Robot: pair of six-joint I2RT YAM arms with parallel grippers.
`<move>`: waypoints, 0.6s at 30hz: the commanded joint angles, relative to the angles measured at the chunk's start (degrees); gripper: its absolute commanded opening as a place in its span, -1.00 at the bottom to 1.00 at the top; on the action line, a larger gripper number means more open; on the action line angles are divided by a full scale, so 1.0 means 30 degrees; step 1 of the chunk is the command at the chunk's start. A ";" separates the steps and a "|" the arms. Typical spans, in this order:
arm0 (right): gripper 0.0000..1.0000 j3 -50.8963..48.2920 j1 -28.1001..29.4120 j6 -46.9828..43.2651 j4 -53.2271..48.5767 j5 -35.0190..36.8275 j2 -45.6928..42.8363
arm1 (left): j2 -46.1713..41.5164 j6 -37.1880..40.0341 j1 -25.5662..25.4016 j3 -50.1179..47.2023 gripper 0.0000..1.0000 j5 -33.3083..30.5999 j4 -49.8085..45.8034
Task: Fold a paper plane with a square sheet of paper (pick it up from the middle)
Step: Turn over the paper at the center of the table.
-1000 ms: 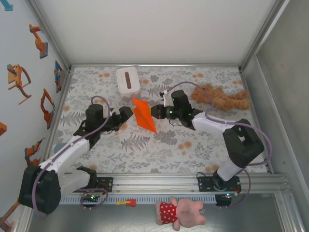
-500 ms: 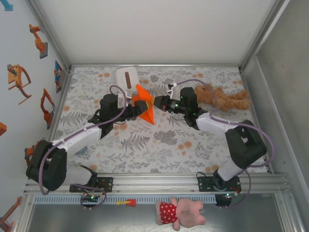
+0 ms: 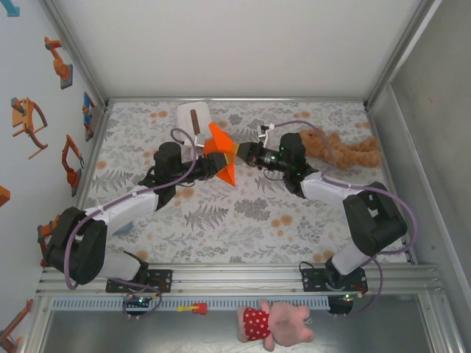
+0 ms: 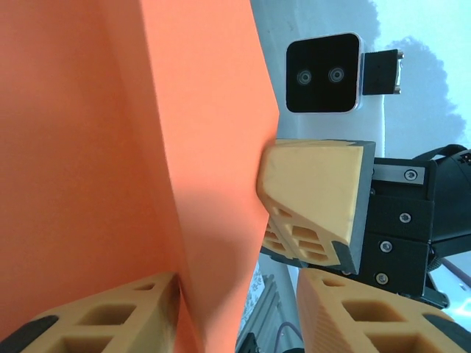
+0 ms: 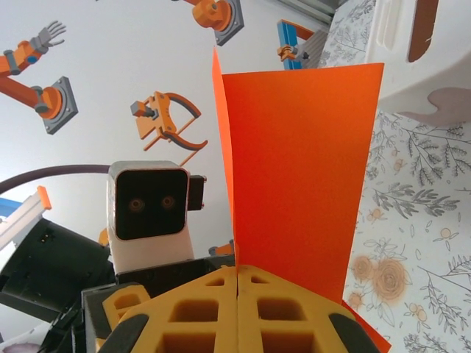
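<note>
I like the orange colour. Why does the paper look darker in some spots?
Left wrist view: the paper is creased, so shadow falls beside the crease. Right wrist view: evenly lit. Top view: soft, even light.

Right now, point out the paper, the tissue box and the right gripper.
paper (image 3: 223, 168), top view, its orange face.
tissue box (image 3: 185, 118), top view, white lid beside the slot.
right gripper (image 5: 238, 271), right wrist view, where fingertips meet.

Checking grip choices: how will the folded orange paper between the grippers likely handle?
Probably very light: the orange paper is held above the table by the right gripper's pinch at one edge. Likely stiff along its crease, as it stands upright in the right wrist view. Thin sheet, so a hard squeeze would probably crumple it.
</note>
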 commanded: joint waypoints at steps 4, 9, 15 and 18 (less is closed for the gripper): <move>-1.00 -0.0291 -0.0143 0.0821 0.1603 -0.0472 0.0165 | -0.0134 0.0090 -0.0045 0.0464 -0.19 0.0421 0.0773; -1.00 -0.0321 -0.0169 0.1000 0.1748 -0.0567 0.0345 | -0.0229 0.0394 -0.0028 0.0454 -0.29 0.0362 0.0748; -0.96 -0.0407 -0.0165 0.1116 0.1749 -0.0471 0.0392 | -0.0205 0.0470 -0.0028 0.0502 -0.43 0.0069 0.0312; -0.75 -0.0670 -0.0221 0.1003 0.1694 -0.0128 0.0080 | -0.0090 0.0373 -0.0032 0.0622 -0.53 0.0060 0.0093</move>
